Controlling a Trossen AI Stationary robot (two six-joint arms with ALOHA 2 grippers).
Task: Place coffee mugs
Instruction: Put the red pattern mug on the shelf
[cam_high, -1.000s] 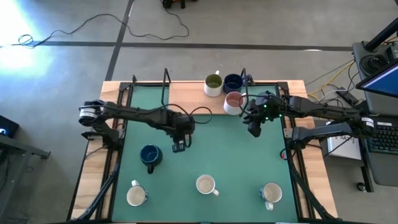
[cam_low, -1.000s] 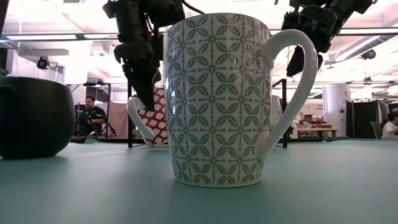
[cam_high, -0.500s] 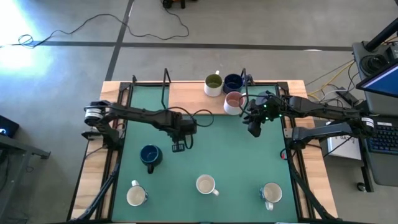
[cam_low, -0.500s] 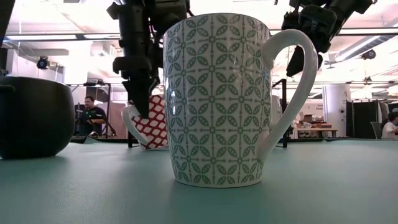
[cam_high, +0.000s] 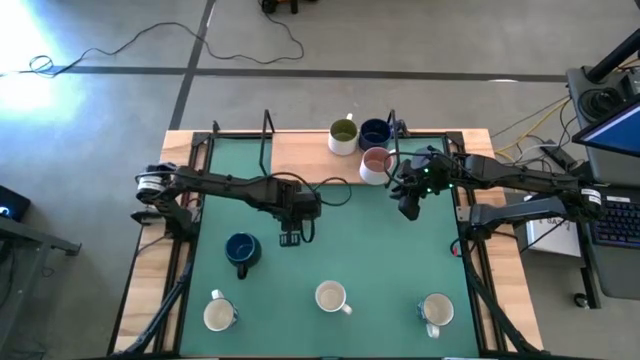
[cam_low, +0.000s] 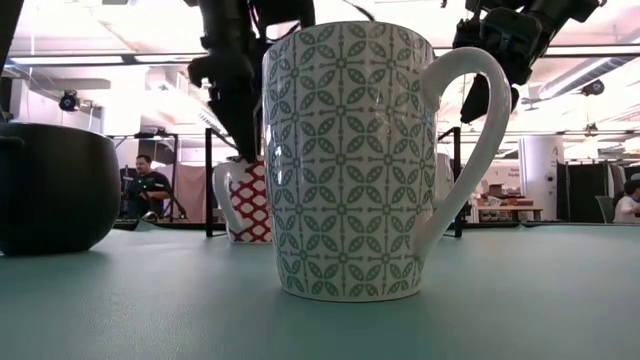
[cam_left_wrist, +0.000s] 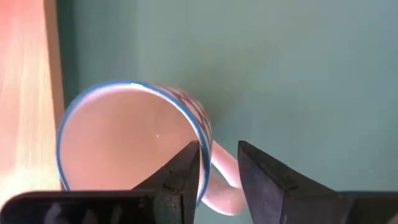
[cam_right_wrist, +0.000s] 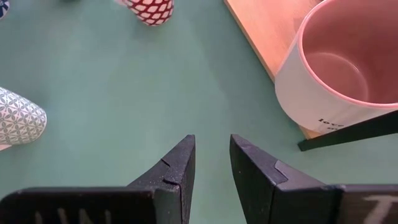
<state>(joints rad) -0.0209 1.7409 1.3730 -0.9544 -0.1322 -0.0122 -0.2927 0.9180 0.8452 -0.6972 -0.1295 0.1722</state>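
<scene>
Ceramic, with a green leaf-lattice pattern, the green-patterned mug (cam_low: 345, 160) stands upright at the near middle of the teal mat (cam_high: 350, 240) and serves as the reference.

Level with it, well apart on either side, stand the left white mug (cam_high: 218, 315) and the right white mug (cam_high: 436, 311).

Behind it and to its left sits the dark blue mug (cam_high: 241, 249).

Farther back, just left of the reference in the low view, the red-patterned mug (cam_low: 250, 200) rests upright on the mat. The left gripper (cam_left_wrist: 217, 146) rises from its blue rim. Its fingers are drawn narrow but opening, and they straddle the mug's wall where the handle joins.

Beyond and to the right of the reference, the right gripper (cam_right_wrist: 211, 140) hangs above bare mat. Its fingers are parted by a narrow gap and hold nothing.

Just beyond that gripper, the pink-inside mug (cam_right_wrist: 339, 68) sits at the edge of the wooden board (cam_high: 300, 155).

Farthest from the reference, the olive-green mug (cam_high: 343, 135) and the second dark blue mug (cam_high: 375, 132) stand side by side on that board.
</scene>
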